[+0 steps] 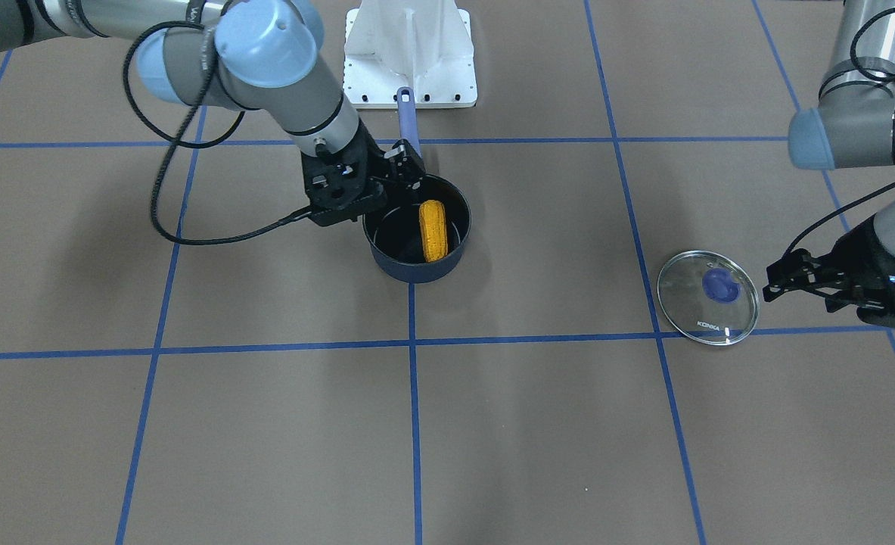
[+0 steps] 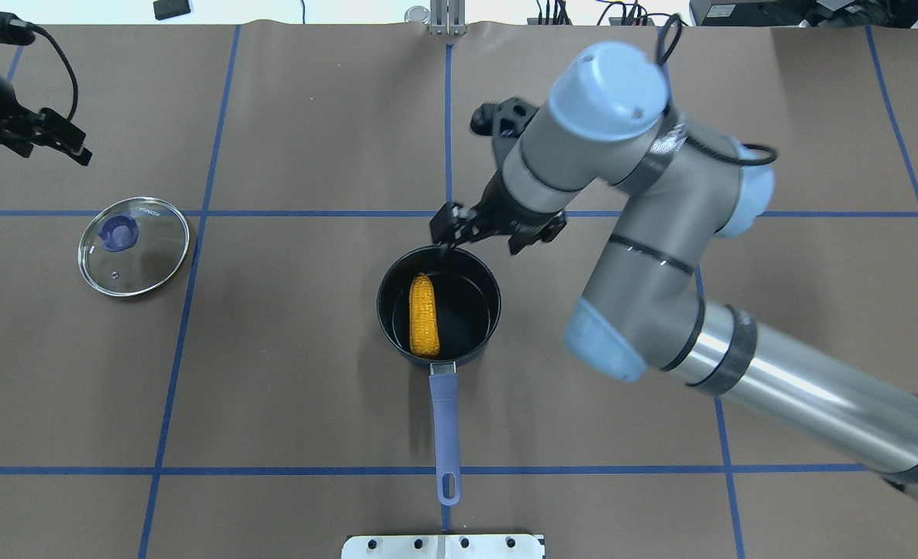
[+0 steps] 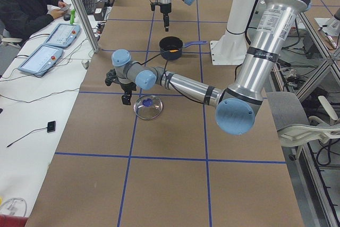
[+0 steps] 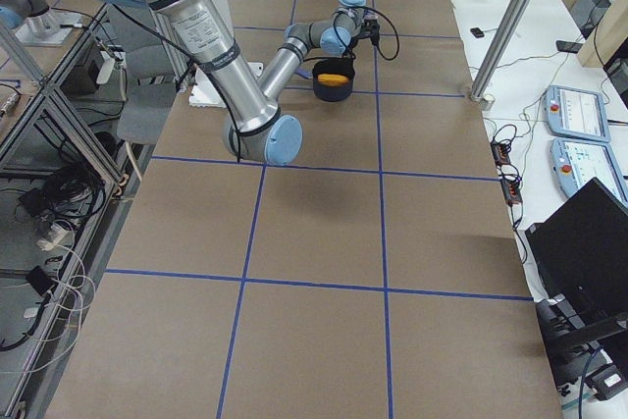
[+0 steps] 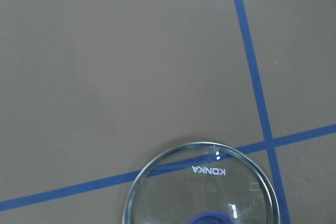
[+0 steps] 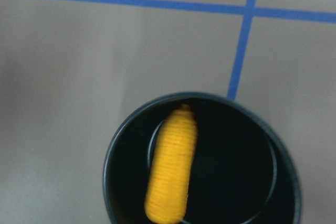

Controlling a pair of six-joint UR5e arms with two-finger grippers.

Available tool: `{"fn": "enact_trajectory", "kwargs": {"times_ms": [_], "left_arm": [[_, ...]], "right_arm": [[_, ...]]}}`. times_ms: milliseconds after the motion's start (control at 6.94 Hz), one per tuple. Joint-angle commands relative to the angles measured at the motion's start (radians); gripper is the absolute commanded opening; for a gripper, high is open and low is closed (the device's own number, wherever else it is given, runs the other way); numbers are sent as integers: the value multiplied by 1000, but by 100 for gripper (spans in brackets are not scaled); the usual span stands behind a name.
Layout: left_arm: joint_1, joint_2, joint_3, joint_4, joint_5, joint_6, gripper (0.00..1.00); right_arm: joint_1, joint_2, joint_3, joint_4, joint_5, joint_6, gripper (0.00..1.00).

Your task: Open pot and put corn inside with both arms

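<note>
Orange-yellow corn cob (image 1: 433,231) inside dark navy saucepan (image 1: 417,276), centre
Round glass lid (image 1: 688,297) at right; left gripper (image 1: 771,280) and right gripper (image 2: 449,231) gape empty

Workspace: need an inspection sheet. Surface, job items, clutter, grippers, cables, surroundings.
Surface: table, brown mat with a blue tape grid; white base plate at the robot's edge.
Job's things: pot open and upright, handle toward the robot; corn lies inside it; lid flat on the mat on the robot's left, apart from the pot.
Clutter: nothing seen.
Grippers: right gripper above the pot's far rim, looks open, empty; left gripper beside the lid, not touching it, looks open, empty.
Cables: right cable loops off the wrist; left cable likewise.
Surroundings: operator seated at a side desk with pendants.
</note>
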Motion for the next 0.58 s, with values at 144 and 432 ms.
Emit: {"fn": "enact_trajectory", "kwargs": {"times_ms": [144,432], "left_arm": [[-116,53,-1,10,8,215,100],[-193,56,-2,119,11,402,100]], "right_arm": [[228,-154,27,-14,-7,-139,100],[284,-247,75,-112,-38,-331,100]]}}
